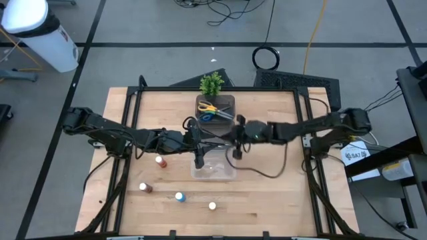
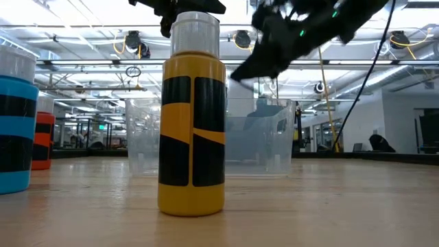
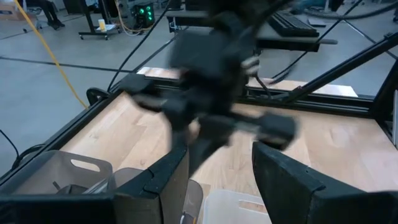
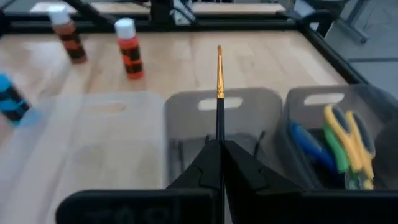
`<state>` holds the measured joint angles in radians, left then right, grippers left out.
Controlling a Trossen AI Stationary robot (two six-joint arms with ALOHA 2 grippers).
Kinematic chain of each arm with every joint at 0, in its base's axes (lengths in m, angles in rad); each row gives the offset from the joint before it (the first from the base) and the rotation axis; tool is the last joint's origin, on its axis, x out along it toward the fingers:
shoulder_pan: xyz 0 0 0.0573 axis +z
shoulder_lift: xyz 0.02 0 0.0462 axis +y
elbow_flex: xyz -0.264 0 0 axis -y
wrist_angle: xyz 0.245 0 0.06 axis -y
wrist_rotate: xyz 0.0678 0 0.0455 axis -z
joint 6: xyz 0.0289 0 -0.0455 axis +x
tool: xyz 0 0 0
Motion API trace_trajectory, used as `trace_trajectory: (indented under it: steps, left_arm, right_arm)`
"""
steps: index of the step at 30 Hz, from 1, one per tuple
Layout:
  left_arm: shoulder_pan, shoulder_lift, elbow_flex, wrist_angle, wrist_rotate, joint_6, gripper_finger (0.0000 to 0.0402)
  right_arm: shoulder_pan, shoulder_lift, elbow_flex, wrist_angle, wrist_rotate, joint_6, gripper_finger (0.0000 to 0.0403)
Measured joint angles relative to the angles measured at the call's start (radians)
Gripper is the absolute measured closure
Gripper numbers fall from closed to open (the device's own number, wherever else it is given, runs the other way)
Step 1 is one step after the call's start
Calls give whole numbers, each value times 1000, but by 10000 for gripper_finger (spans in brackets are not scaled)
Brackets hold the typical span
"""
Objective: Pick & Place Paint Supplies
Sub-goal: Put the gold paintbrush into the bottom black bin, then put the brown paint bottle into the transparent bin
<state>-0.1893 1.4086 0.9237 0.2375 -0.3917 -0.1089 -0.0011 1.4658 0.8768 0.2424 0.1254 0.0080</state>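
My right gripper (image 4: 220,146) is shut on a thin dark paintbrush (image 4: 219,93) above a dark bin (image 4: 186,124); in the high view it (image 1: 235,141) hangs over the middle bins. My left gripper (image 3: 217,174) is open and empty. It faces the right gripper across a clear bin (image 1: 213,170). Scissors with blue, green and yellow handles (image 4: 336,140) lie in another dark bin (image 1: 215,108). The red (image 1: 160,161), brown (image 1: 143,188), blue (image 1: 179,197) and pale (image 1: 212,206) bottles stand upright on the table. My right gripper pinches the paintbrush's dark handle (image 4: 220,134) between its two fingers. The brush runs on along the fingers and sticks out ahead of them, its gold ferrule (image 4: 219,81) and tip forward. It is lifted clear above the dark bin.
A small green potted plant (image 1: 211,83) stands behind the bins at the far edge. In the low view a yellow-and-black bottle (image 2: 192,116) stands close in front of the clear bin (image 2: 260,147). Bare wood lies to the right of the bins (image 1: 280,180).
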Motion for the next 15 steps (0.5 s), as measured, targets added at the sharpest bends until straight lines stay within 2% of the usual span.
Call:
trace_trajectory:
  steps: [5,9,12,15]
  left_arm:
    - [0,0,0,0,0,0,213]
    - [0,0,0,0,0,0,213]
    - [0,0,0,0,0,0,213]
    - [0,0,0,0,0,0,213]
  right_arm:
    - [-104,95,0,123,-103,-46,403]
    - [-146,156,0,169,-104,-58,398]
    - [-153,161,0,172,-105,-63,370]
    - [-148,159,0,160,-134,-71,326]
